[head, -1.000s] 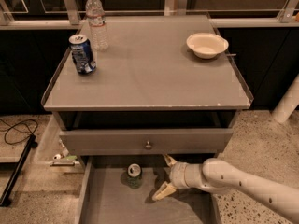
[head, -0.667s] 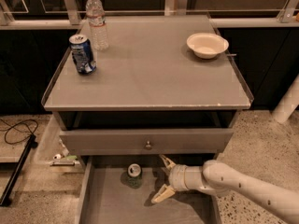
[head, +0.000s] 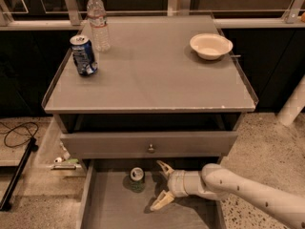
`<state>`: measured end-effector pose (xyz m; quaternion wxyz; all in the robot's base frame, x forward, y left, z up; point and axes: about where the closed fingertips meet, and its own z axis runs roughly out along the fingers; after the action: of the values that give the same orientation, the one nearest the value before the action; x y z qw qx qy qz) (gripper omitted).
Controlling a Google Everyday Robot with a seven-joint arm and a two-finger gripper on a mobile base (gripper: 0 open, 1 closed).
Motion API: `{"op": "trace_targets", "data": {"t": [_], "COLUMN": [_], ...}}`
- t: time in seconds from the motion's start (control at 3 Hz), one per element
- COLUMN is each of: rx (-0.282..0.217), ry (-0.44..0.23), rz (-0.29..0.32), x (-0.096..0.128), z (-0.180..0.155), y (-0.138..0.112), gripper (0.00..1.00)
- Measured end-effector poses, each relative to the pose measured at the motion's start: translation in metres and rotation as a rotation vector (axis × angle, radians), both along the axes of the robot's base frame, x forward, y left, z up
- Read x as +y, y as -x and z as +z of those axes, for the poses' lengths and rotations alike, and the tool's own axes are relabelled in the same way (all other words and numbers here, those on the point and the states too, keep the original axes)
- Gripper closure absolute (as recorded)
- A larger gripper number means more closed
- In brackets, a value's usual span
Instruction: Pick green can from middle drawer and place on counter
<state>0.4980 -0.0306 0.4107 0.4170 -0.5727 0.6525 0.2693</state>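
The green can stands upright in the open middle drawer, near its back, with its silver top showing. My gripper is inside the drawer just right of the can, open, with one finger toward the back and the other toward the front. It does not touch the can. The counter is the grey cabinet top above.
On the counter stand a blue can and a clear water bottle at the back left, and a cream bowl at the back right. A shut drawer front with a small knob overhangs the can. A black cable lies on the floor at left.
My gripper has shifted slightly left toward the can. The can has not moved.
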Motion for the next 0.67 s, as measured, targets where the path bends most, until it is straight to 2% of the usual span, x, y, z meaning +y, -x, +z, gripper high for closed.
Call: {"op": "trace_targets", "data": {"t": [0.67], "rx": [-0.029], "ry": [-0.044], "rz": [0.075], "x": [0.046], "z": [0.004], "y": [-0.011], "gripper": [0.0]}}
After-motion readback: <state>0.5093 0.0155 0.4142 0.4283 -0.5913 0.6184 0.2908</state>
